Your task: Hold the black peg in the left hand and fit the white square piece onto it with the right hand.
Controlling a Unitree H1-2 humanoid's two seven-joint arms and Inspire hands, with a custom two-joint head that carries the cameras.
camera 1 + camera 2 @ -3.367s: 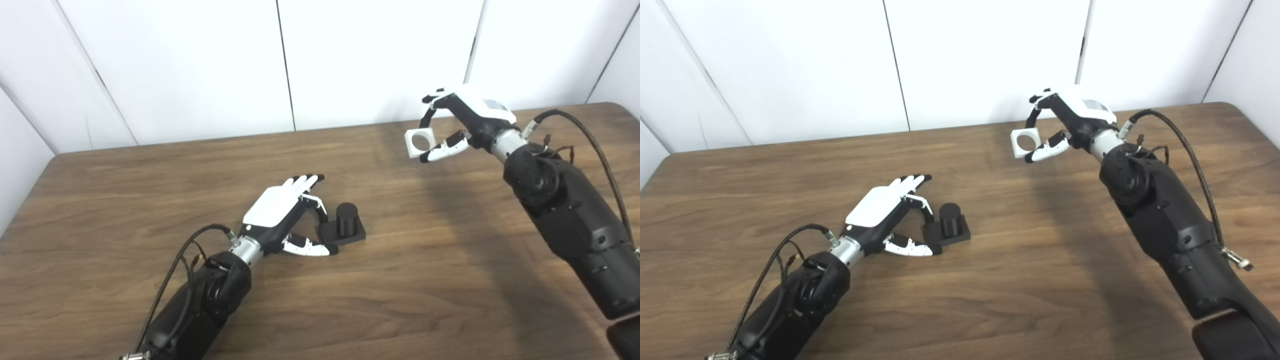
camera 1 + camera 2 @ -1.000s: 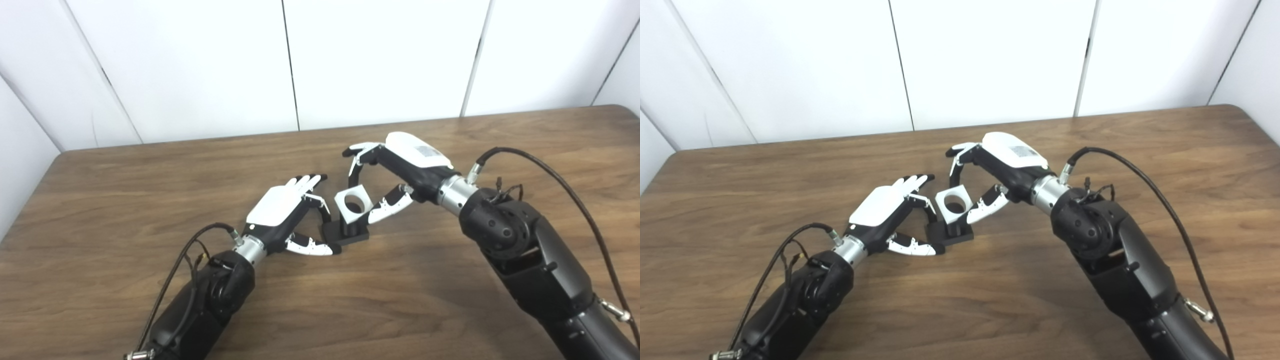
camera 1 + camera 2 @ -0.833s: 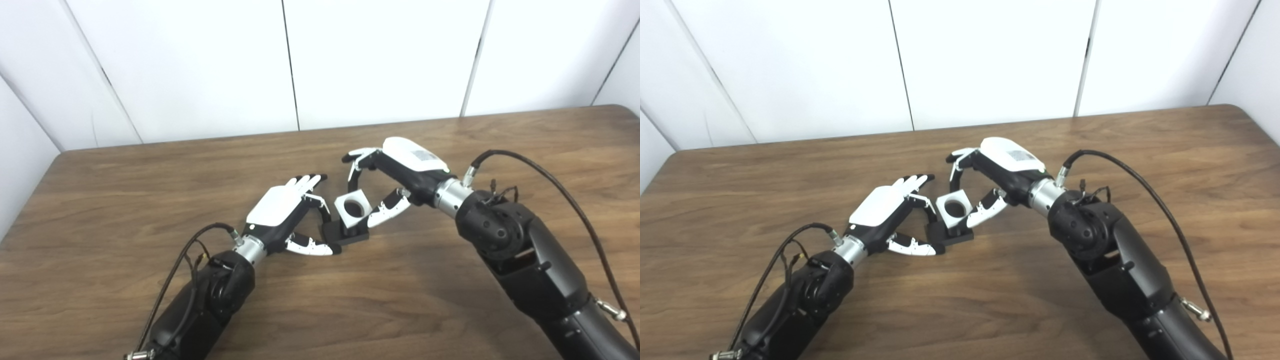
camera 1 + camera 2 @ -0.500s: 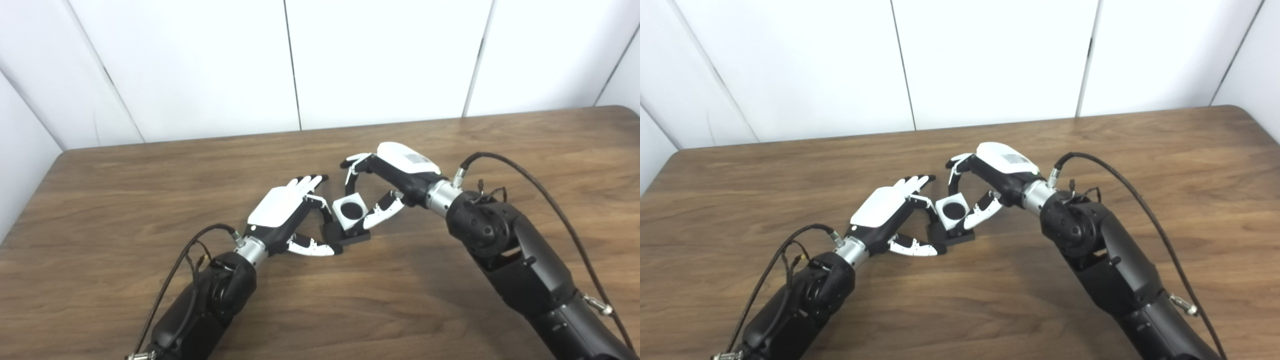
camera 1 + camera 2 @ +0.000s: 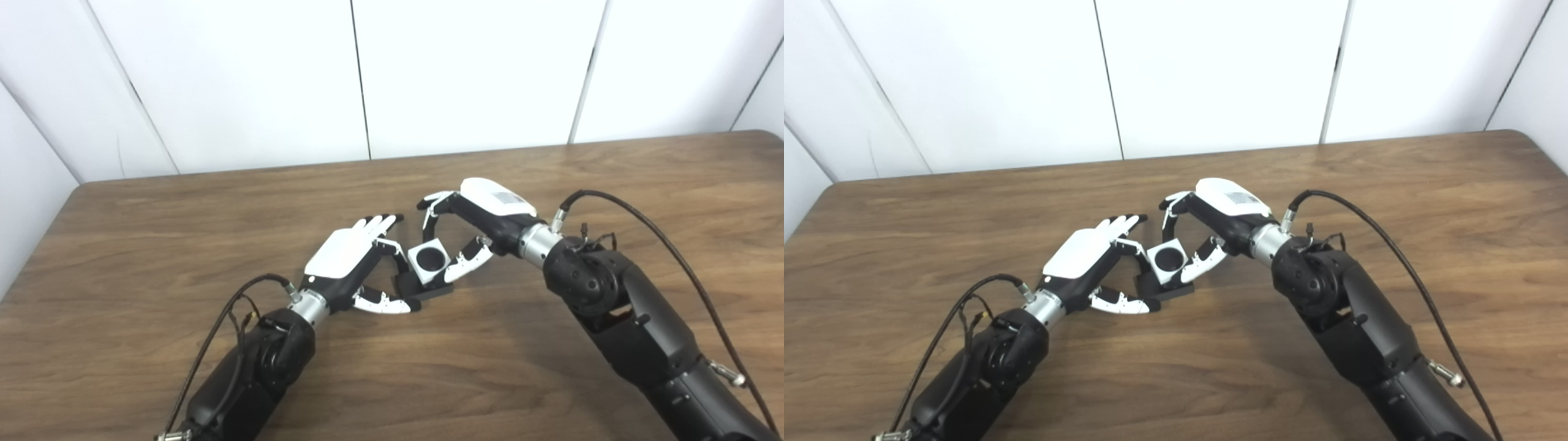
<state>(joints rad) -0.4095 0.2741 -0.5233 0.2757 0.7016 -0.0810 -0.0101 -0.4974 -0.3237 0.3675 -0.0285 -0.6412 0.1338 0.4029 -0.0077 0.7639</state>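
My right hand (image 5: 474, 229) pinches the white square piece (image 5: 429, 264), held at the top of the black peg (image 5: 429, 260) on the table (image 5: 551, 343), its hole filled dark. My left hand (image 5: 352, 263) steadies the peg's black base (image 5: 422, 291) between thumb and fingers

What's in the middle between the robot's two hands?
The white square piece, held at the top of the black peg, whose black base rests on the table. Both eye views show it between left hand and right hand.

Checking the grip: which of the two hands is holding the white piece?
The right hand, pinching the white square piece over the black peg base. The left hand only steadies that base.
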